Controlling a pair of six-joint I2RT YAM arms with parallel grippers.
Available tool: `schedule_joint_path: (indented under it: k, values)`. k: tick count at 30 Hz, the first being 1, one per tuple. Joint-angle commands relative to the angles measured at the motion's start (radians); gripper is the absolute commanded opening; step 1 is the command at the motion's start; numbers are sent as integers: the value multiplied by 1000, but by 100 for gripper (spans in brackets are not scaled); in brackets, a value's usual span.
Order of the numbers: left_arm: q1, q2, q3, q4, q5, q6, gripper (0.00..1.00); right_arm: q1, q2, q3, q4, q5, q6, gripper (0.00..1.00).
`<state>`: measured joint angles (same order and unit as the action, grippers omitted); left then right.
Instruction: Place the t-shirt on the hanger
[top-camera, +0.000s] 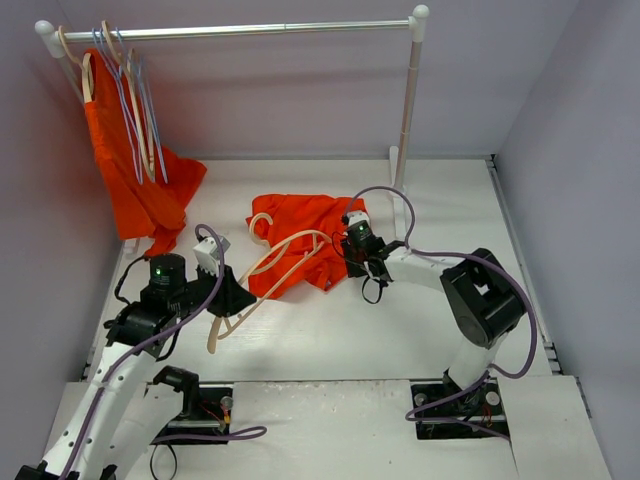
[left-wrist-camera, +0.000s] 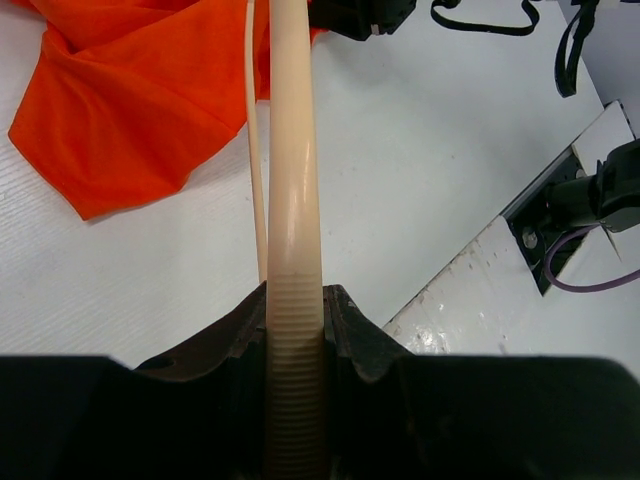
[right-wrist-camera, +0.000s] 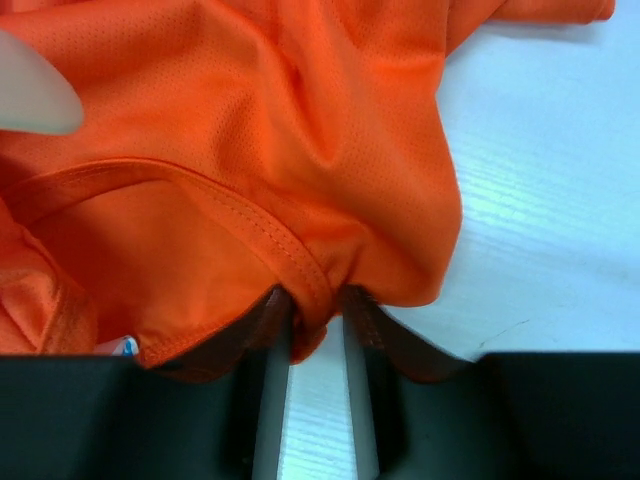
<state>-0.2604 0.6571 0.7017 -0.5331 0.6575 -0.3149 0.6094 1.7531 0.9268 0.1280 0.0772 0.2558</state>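
The left tool (left-wrist-camera: 295, 312) clamps the pale cream thick-armed hanger (left-wrist-camera: 294, 150), its long axis aimed at the bright orange-red fabric t-shirt (right-wrist-camera: 300, 140), whose collar the right tool (right-wrist-camera: 317, 325) pinches.

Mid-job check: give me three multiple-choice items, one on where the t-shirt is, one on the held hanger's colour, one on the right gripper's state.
1. Where is the t-shirt? A) crumpled on the table B) draped over the rail C) on the floor
2. The hanger in the left gripper is: A) lilac-blue B) black C) pale cream
3. The right gripper is: A) open over bare table B) shut on the t-shirt's seam C) holding the hanger's hook
1 A: it lies bunched between the arms. 2 C: its thick arm shows cream. 3 B: an orange seam sits pinched in it.
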Motion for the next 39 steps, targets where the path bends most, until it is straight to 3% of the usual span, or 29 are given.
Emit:
schedule_joint_path:
  k: [1, 5, 13, 25, 31, 39]
  values:
    - [-8, -8, 24, 96, 54, 13, 0, -3, -6, 3, 32, 51, 2, 20]
    - [-19, -30, 21, 116, 97, 19, 0, -10, -73, 24, -5, 90, -44, 0]
    - [-36, -66, 19, 140, 146, 17, 0, -22, -129, 176, -164, 82, -98, 0]
    - [-42, -48, 10, 116, 68, 17, 0, -28, -83, 121, -154, 101, -76, 24]
    - [-40, -33, 13, 101, 31, 23, 0, -40, -47, 95, -139, 108, -72, 23]
    - [-40, -37, 12, 96, 33, 31, 0, -50, -18, 98, -93, 116, -79, 33]
